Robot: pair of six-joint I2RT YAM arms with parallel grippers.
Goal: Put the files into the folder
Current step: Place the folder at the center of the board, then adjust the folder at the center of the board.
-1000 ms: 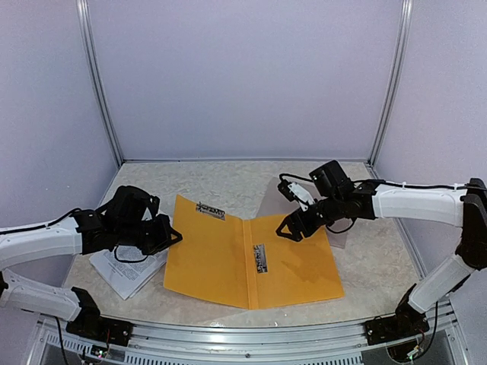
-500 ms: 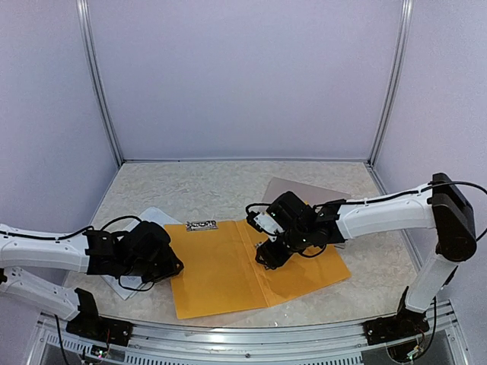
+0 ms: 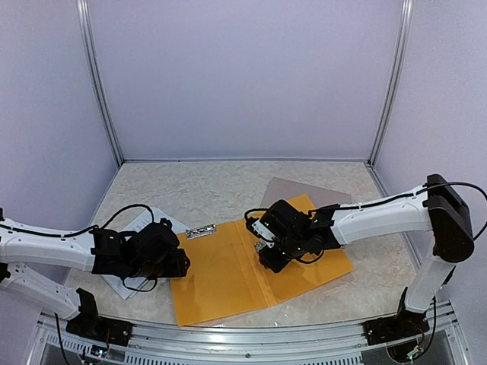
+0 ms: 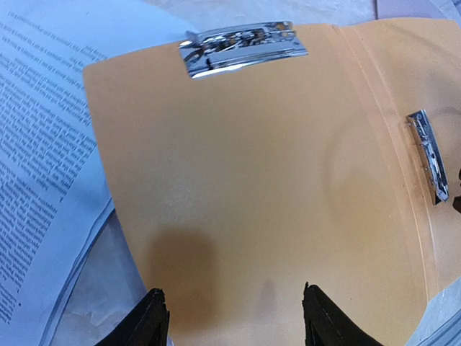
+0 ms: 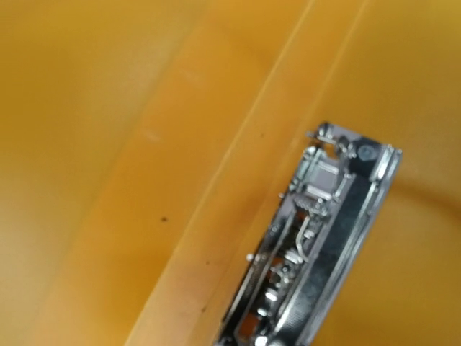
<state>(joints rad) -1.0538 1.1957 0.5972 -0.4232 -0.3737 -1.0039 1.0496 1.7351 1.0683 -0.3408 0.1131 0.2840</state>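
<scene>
Lab robot cell: lilac panels [image 3: 243, 76] and aluminium posts [image 3: 100, 84] around the marbled surface [image 3: 221, 186], arms [image 3: 46, 247] bolted at its near edge.

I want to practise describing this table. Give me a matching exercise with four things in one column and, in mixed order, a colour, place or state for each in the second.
Column one:
1. folder
2. printed papers
3. flat sheet
4. left gripper

Column two:
a. white, at the folder's left edge
b. grey-brown, beyond the folder's right half
c. jaws apart, over the folder's left cover
d. orange, lying open

Pairs: 1-d, 2-a, 3-b, 4-c.
</scene>
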